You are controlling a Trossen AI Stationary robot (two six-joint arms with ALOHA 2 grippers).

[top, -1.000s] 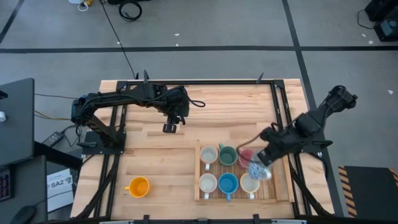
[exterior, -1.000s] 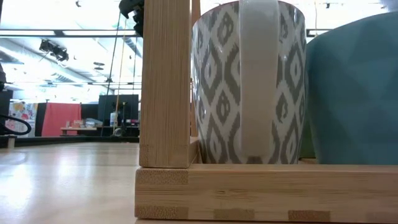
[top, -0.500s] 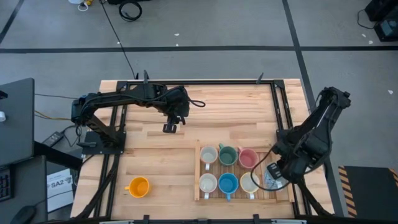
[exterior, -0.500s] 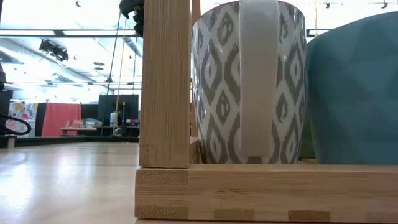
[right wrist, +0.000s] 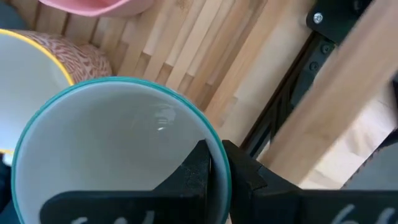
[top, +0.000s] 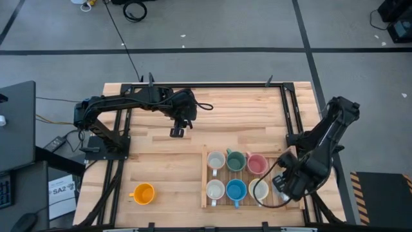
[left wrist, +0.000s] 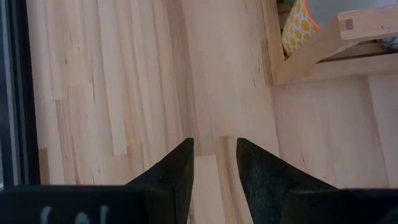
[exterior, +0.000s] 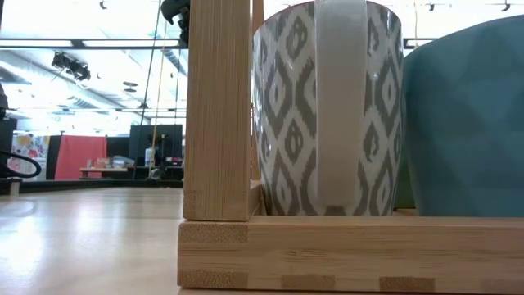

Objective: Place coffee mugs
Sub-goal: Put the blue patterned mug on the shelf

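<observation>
A wooden tray (top: 207,177) holds six mugs in two rows: white (top: 215,160), dark green (top: 235,160) and pink (top: 257,164) far, white (top: 215,189), blue (top: 236,189) and a yellow-rimmed white one (top: 259,189) near. The orange mug (top: 143,193) stands on the table toward its near left. My right gripper (top: 283,183) is shut on a teal-rimmed white mug (right wrist: 118,162) over the tray's near right end. My left gripper (top: 176,132) hangs open above bare table, left of centre. My right gripper pinches the teal-rimmed mug's wall at the rim (right wrist: 208,127), one finger (right wrist: 200,168) inside the mug and the other (right wrist: 242,171) outside. It comes from above. The mug sits upright, mouth up, over the tray's slats; whether its bottom rests on them is hidden.
The low view is filled by a grey-patterned white mug (exterior: 327,106), the blue mug (exterior: 467,123) and a tray post (exterior: 217,106). A black frame rail (right wrist: 292,99) runs just right of the tray. Bare tabletop (top: 244,116) lies beyond the tray.
My right gripper has carried the teal-rimmed mug from beside the pink mug toward the table's near right, to the tray's near right end, and the arm has swung round. The mug, tilted before, now sits upright.
</observation>
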